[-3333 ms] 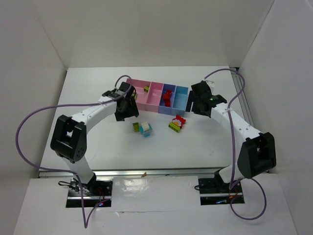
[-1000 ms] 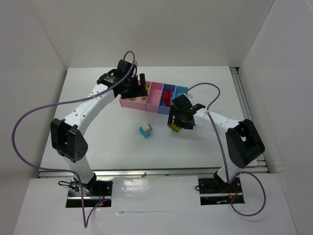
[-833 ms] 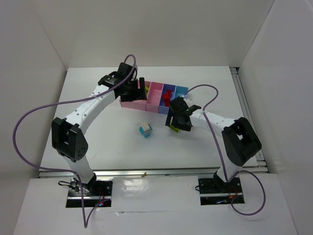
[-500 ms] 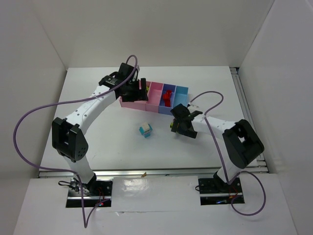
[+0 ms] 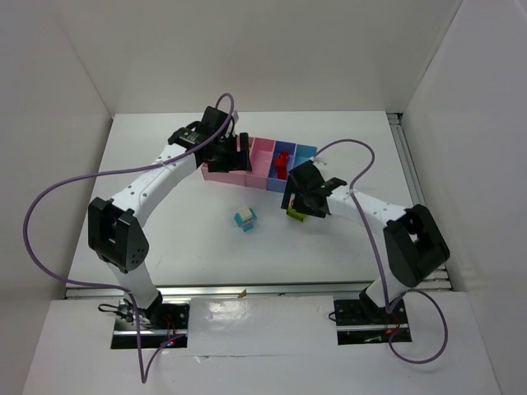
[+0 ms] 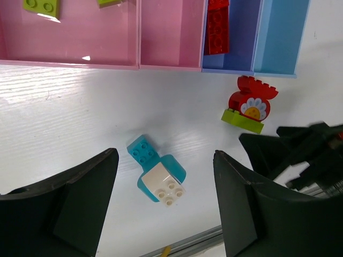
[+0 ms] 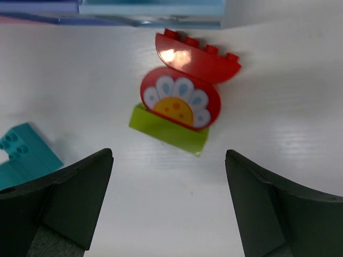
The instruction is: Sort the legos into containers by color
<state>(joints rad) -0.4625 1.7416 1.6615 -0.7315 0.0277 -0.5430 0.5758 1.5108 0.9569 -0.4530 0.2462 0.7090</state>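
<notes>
The four joined bins (image 5: 262,169) stand mid-table; the left wrist view shows two pink (image 6: 69,37), one periwinkle (image 6: 236,32), one light blue (image 6: 281,35). Lime bricks (image 6: 42,5) lie in the left pink bin, red bricks (image 6: 218,27) in the periwinkle one. A cyan-and-white clump (image 5: 245,218) (image 6: 156,175) lies on the table. A red flower piece on a lime brick (image 7: 179,112) (image 5: 293,213) lies before the light blue bin. My left gripper (image 5: 236,152) (image 6: 166,209) hangs open and empty over the left pink bin. My right gripper (image 5: 302,200) (image 7: 169,203) hangs open and empty just above the red-and-lime clump.
White walls close in the table at the back and both sides. The right gripper's dark fingers (image 6: 300,155) show in the left wrist view beside the red-and-lime clump. A cyan brick corner (image 7: 24,152) shows at the right wrist view's left edge.
The lime brick by the cyan clump has left the table; my left gripper moved to the pink bin. My right gripper came from the light blue bin to above the red-and-lime clump.
</notes>
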